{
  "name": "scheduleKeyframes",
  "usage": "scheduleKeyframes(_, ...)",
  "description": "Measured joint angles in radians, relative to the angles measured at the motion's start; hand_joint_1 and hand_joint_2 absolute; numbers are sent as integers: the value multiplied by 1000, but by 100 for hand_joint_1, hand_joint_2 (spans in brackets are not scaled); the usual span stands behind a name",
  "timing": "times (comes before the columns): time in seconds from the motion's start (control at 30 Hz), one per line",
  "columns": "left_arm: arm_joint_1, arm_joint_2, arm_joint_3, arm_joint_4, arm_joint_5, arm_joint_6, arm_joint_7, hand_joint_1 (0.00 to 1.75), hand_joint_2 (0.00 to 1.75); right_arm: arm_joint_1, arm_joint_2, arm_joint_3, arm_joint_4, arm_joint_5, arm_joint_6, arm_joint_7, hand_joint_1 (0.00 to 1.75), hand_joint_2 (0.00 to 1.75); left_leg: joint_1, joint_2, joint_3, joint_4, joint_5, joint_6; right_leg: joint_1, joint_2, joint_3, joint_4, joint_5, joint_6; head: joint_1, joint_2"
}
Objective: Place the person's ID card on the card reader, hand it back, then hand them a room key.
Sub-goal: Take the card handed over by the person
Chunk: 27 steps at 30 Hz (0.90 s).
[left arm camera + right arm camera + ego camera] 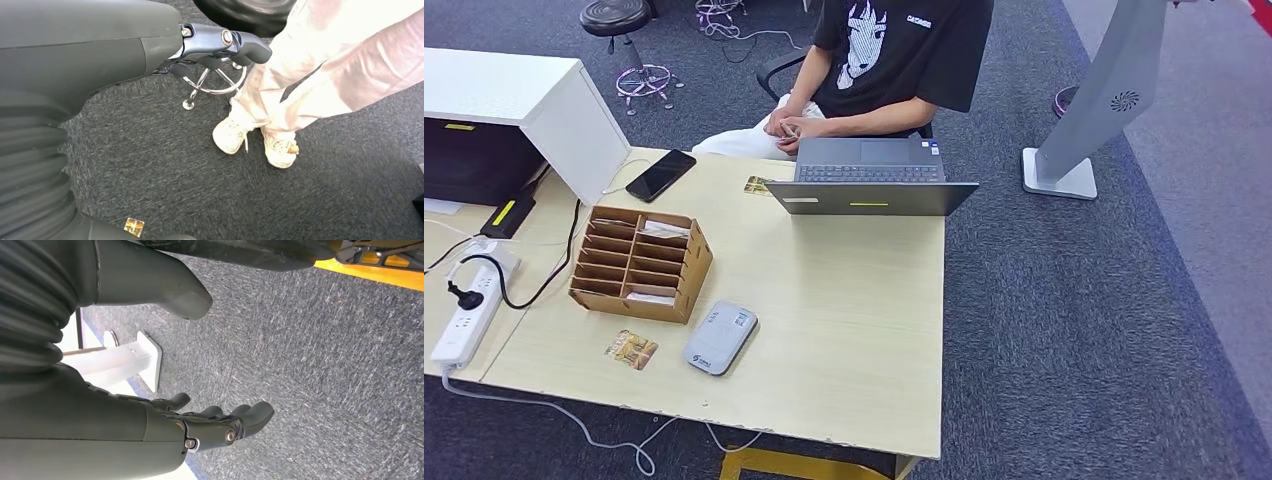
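So we've got the light wooden desk [844, 330] in front of us, and the grey rounded card reader [720, 338] sits near its front edge, just beside the brown cardboard organiser with slots [639, 262]. A few pale cards lie in some of the organiser's slots, but we can't tell if those are room keys. A small brownish printed card [632, 350] lies flat on the desk just to the left of the reader, not touching it. Another little printed card [757, 185] sits at the far edge, right by the open grey laptop [871, 176].

The person in the black printed T-shirt [894, 50] is sitting behind the laptop with both hands together at their lap [786, 126]. They seem to be holding something small, though it's too tiny for us to say whether it's the ID card.

A black phone [661, 175] lies face up near the white box-shaped cabinet [534, 110], and a white power strip [469, 310] with a black cable sits at the left.

Both our arms hang down over grey carpet. Our left hand [220, 45] holds nothing, with its fingers extended open, near someone's pale trousers and white sneakers [252, 140]. Our right hand [220, 422] is empty too, fingers loosely extended and apart from the thumb.
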Motion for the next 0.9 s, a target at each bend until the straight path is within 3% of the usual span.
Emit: scheduleKeyframes(0.9, 19, -24, -2, 0, -35, 0, 0, 0, 175, 0, 0, 0, 0, -3, 0, 1, 0, 175, 0, 0, 0, 0, 0, 0, 0, 0, 0, 0, 0, 0, 0, 0)
